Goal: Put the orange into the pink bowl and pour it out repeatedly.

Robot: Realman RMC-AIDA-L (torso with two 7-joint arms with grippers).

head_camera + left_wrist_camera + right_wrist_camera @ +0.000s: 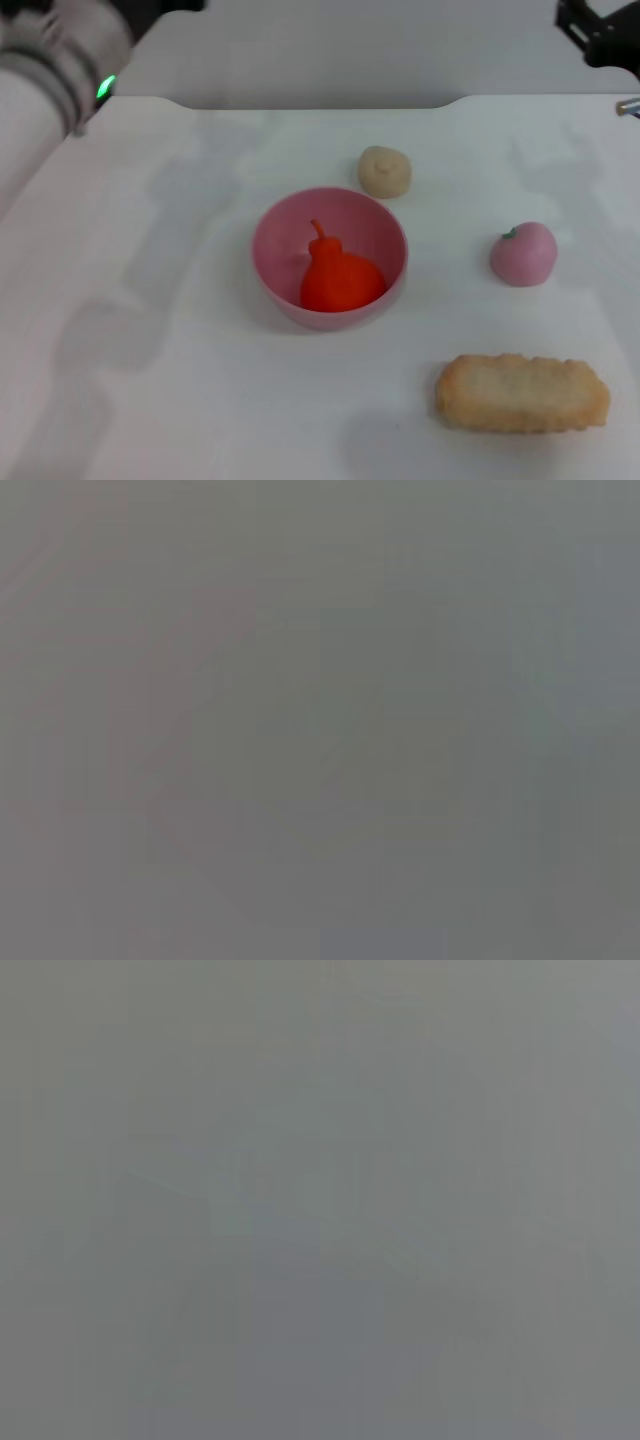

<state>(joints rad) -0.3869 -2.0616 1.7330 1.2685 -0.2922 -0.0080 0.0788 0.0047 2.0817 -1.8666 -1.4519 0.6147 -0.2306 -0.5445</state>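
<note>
Neither end effector showed its fingers, so I could not tell their state; the orange [340, 278] lay in the pink bowl [275, 262], pouring still ahead.

Beige bun [385, 171], pink peach-like fruit [523, 254] and long golden biscuit [522, 393], well apart on white table [150, 300].

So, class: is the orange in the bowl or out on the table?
In. The orange sits inside the upright pink bowl, its stem pointing up, with the rim all around it.
</note>
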